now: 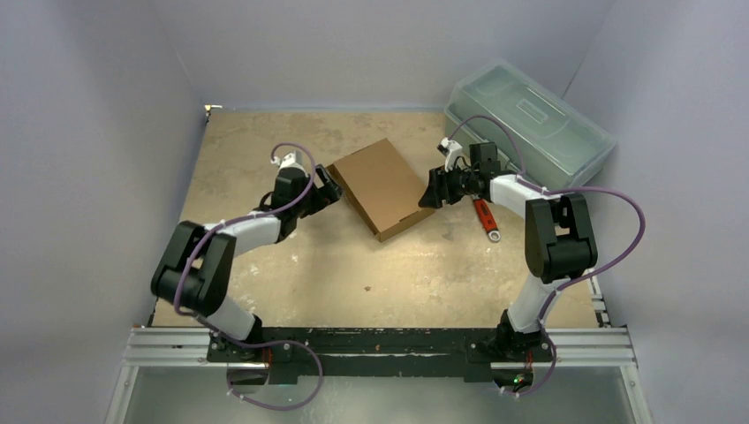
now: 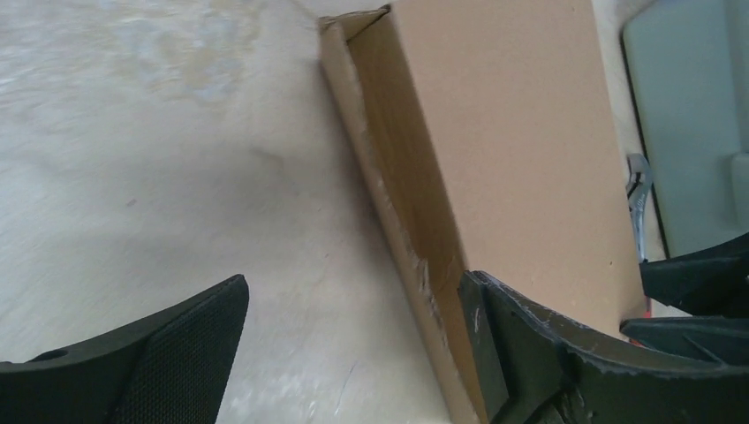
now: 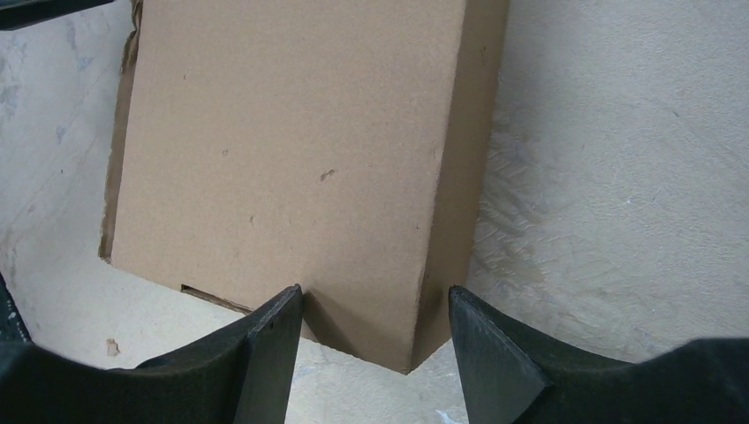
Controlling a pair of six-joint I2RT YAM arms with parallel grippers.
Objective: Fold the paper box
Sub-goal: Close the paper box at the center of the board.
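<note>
Left gripper point(image 1: 330, 189) and right gripper point(image 1: 432, 191) both spread wide as I flank the paper box point(image 1: 380, 187) on the desk point(image 1: 353, 274); the right one straddles a box corner.

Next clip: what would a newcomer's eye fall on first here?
The paper box, folded into a shallow brown slab, lies askew at mid-table. The left tool and right tool, both open, flank it from either side. A translucent plastic toolbox sits in the far right corner.

Left gripper point(image 2: 353, 291), right gripper point(image 3: 375, 296), both seemingly agape
</note>
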